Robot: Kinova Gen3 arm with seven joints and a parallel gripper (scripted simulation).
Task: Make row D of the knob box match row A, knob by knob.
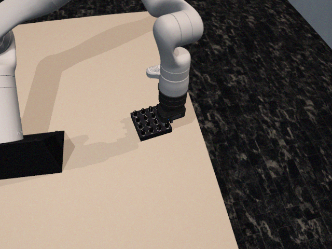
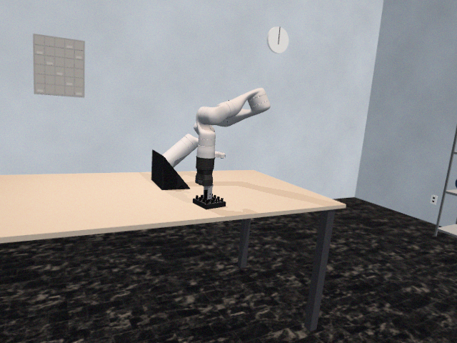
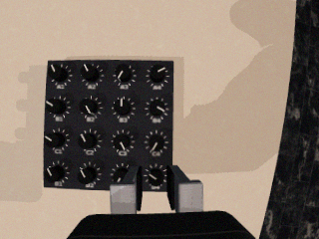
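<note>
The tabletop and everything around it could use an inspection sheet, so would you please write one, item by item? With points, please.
Surface: pale table (image 1: 107, 203) (image 2: 92, 206), arm shadows across it.
Job's things: knob box (image 1: 156, 135) (image 2: 209, 206) (image 3: 106, 123), sixteen knobs in four rows; D4 (image 3: 156, 176) points up-left, A4 (image 3: 159, 74) up-right, so they differ.
Clutter: nothing seen.
Gripper: the gripper (image 2: 208, 198) (image 3: 154, 180) is partly open, its fingers on either side of D4; contact cannot be told.
Cables: nothing seen.
Surroundings: dark patterned floor (image 1: 267, 134) (image 2: 147, 280), blue wall (image 2: 147, 55), round clock (image 2: 278, 39), wall outlet (image 2: 433, 199).
</note>
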